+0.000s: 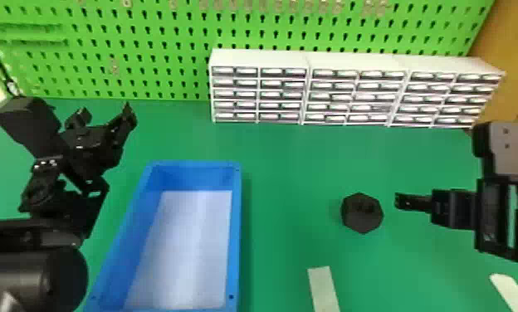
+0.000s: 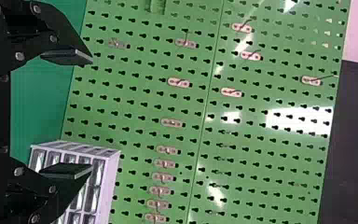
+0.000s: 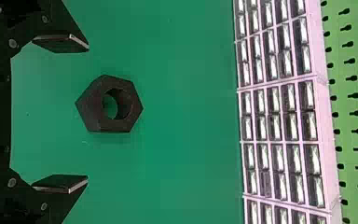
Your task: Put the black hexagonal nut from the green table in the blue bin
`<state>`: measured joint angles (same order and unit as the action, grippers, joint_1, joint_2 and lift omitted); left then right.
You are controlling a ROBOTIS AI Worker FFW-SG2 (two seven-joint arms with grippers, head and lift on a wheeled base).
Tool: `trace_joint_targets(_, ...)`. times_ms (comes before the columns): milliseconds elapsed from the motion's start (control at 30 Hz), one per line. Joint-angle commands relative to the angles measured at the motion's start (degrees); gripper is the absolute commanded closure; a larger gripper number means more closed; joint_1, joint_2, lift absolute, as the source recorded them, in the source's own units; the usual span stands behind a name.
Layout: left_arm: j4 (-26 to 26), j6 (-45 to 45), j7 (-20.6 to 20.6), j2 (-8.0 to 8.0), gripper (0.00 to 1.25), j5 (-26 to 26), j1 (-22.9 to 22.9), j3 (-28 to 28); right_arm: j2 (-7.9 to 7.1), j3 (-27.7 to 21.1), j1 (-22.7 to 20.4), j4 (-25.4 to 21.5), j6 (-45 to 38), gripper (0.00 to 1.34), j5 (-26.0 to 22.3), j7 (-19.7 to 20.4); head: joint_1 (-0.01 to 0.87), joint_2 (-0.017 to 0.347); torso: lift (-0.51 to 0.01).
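1. The right gripper (image 1: 403,201) has its jaws wide apart, nothing between the pads; the black hexagonal nut (image 1: 362,213) lies flat on the green table (image 1: 295,178), near the fingertips but touching neither, its round hole facing up.
2. The left gripper (image 1: 106,114) is spread wide too, holding nothing; it hangs over the left part of the table, beyond the far left corner of the blue bin.
3. The blue bin (image 1: 236,232) sits between the two arms, to the left of the nut and well apart from it; its pale bottom shows between blue walls.
4. Two pale strips (image 1: 323,288) (image 1: 513,292) lie nearer the robot than the nut.
5. A white drawer cabinet (image 1: 357,61) stands at the back in rows of small clear-fronted drawers; something may be inside them, though I can't make it out; behind rises a green pegboard (image 1: 146,49) bearing metal hooks (image 2: 311,80).
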<state>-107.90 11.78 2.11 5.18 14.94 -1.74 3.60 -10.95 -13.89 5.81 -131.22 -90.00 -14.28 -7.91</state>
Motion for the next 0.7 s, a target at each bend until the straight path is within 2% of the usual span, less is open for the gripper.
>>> trace_joint_targets(0,0.1,0.0,0.0,0.00,0.43,0.0,0.0,0.0,-0.03,0.0,0.1,0.0,-0.1,0.29,0.0,0.0,0.692,0.008,-0.097)
trace_joint_targets(667,0.1,0.4,0.0,0.00,0.43,0.1,0.0,-0.2,-0.56,1.1,1.9,1.9,-0.1,0.29,-0.3,0.0,0.692,0.008,-0.097)
